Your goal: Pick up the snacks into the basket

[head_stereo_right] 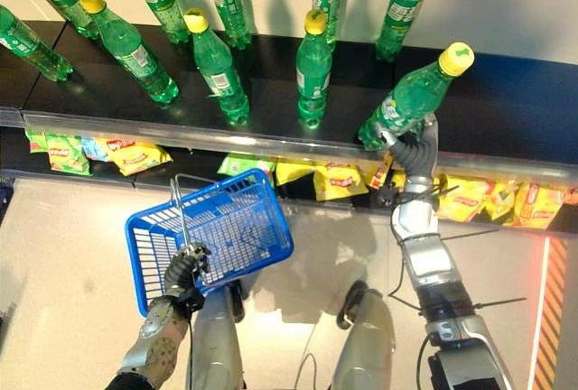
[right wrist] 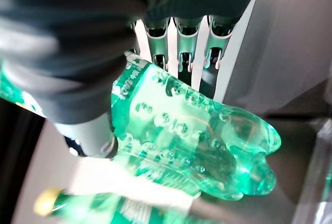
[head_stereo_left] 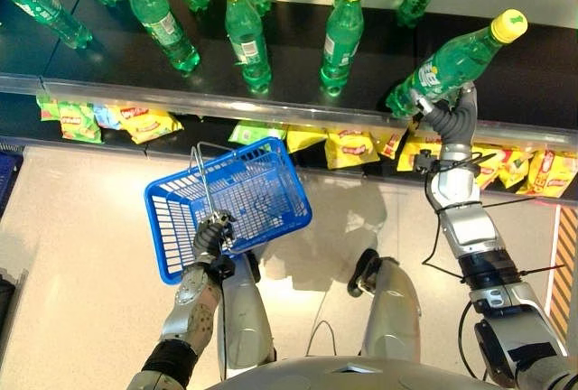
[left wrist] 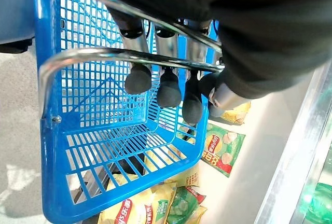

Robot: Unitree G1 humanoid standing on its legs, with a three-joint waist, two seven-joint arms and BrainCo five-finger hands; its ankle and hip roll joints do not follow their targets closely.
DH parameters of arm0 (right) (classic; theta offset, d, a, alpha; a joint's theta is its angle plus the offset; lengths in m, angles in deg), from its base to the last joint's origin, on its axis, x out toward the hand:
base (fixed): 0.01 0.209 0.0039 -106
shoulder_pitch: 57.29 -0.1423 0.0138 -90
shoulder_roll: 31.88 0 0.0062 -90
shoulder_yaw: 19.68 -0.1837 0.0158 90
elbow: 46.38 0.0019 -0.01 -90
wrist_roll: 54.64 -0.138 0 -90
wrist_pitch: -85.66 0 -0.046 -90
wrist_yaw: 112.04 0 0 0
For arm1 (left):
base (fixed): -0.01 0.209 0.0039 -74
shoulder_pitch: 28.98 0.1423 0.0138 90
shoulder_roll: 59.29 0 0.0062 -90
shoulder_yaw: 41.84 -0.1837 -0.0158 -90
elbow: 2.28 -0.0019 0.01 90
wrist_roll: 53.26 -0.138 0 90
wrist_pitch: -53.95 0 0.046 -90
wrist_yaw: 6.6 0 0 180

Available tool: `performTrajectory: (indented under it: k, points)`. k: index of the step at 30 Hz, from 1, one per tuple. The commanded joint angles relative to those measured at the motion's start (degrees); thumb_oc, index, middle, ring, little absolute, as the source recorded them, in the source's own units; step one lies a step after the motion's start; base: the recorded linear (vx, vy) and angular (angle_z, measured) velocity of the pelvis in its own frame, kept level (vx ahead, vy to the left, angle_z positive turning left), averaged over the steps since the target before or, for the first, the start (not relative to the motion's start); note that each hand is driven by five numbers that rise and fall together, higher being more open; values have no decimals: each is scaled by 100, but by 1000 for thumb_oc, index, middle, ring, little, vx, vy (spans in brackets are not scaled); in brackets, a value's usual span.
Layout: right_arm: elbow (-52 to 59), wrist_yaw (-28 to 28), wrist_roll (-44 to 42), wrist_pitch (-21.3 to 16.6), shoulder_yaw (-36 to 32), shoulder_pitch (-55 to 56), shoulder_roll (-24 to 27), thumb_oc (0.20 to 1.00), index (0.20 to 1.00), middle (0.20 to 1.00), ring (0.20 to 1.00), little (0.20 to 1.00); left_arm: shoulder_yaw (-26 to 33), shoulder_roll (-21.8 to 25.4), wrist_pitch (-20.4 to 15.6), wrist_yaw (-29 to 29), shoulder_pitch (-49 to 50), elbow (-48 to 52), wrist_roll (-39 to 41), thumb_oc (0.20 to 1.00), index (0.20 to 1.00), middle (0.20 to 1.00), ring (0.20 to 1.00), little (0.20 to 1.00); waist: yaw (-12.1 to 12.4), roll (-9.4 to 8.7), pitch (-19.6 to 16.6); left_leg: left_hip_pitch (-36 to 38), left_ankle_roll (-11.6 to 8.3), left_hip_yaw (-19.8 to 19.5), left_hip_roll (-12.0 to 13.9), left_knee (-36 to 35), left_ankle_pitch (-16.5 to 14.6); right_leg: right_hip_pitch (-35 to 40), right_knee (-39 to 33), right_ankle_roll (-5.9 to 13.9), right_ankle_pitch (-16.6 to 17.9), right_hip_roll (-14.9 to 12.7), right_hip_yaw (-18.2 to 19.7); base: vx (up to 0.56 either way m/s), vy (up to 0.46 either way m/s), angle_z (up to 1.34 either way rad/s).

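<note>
— Where are the snacks (head_stereo_left: pixel 352 148)?
— On the lower shelf (head_stereo_left: pixel 271 108), in a row under its front edge. The basket (head_stereo_left: pixel 228 202) looks empty, though its mesh hides part of the floor.
— And the hands?
— The left hand (head_stereo_left: pixel 211 235) is curled round the basket's wire handle (left wrist: pixel 119 54). The right hand (head_stereo_left: pixel 442 108) is wrapped round a tilted green bottle (head_stereo_left: pixel 452 63) on the upper shelf.

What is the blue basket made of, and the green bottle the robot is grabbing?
The blue basket looks like glossy moulded plastic with an open grid; its handle, held by the left hand, shines like bare metal wire. The green bottle in the right hand looks like clear tinted plastic: light passes through its bumpy base. Its cap seems matte yellow plastic.
</note>
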Motion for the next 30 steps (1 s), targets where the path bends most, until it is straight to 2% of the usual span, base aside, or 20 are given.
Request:
performTrajectory:
  k: [1,7,13,18,20,21,22,29,30]
  points:
    - [1126,462,-379,-879,-62,-298,49,200,200,200,200,200,186,281,-481,79,123,1193,-206,200,200,200,200,200,-7,-101,-228,-80,582,431,-268,344,-205,281,-66,119,33,291,-162,0,0,0]
    - [1600,1120,-887,-833,490,-197,55,200,200,200,200,200,289,417,-463,118,336,1851,-191,200,200,200,200,200,81,-168,-167,-90,569,399,-273,322,-164,326,-112,102,57,305,-219,0,0,0]
    - [1875,1463,-1196,-797,848,-221,33,200,200,200,200,200,380,540,-456,174,544,2356,-207,200,200,200,200,200,232,-223,-112,-70,566,331,-308,231,-105,428,-179,108,88,301,-327,-7,-23,5]
    - [1744,1718,-1078,-604,1405,-569,-15,200,200,200,200,200,614,813,-428,301,968,3395,-209,200,200,200,200,200,561,-232,-33,-72,569,203,-370,173,-58,560,-230,101,111,286,-464,-19,-37,14]
    - [1683,1734,-1052,-585,1497,-661,-32,200,200,200,200,200,656,877,-413,309,1020,3568,-222,200,200,200,200,200,603,-234,-20,-73,567,184,-378,160,-49,575,-235,99,110,287,-490,-16,-36,17]
    - [1334,1822,-958,-471,1845,-1009,-166,200,200,200,200,200,725,1033,-414,408,1160,3955,-167,200,200,200,200,200,804,-220,28,-77,579,122,-417,142,-30,625,-227,103,103,270,-588,-11,-42,12]
    - [1326,1821,-957,-476,1849,-1016,-170,200,200,200,200,200,731,1033,-412,408,1162,3959,-166,200,200,200,200,200,799,-221,31,-76,579,120,-417,142,-30,628,-228,103,103,270,-590,-16,-54,11]
    - [405,1953,-946,-233,2490,-1737,-604,200,200,200,200,200,718,1217,-344,559,1243,4550,202,200,200,200,200,200,1197,-154,142,-87,588,-18,-535,82,35,801,-204,97,68,199,-832,0,-25,21]
    - [391,1952,-946,-241,2492,-1748,-611,200,200,200,200,200,724,1218,-342,559,1243,4552,204,200,200,200,200,200,1189,-154,148,-85,588,-23,-537,82,36,808,-205,97,67,198,-839,5,-28,24]
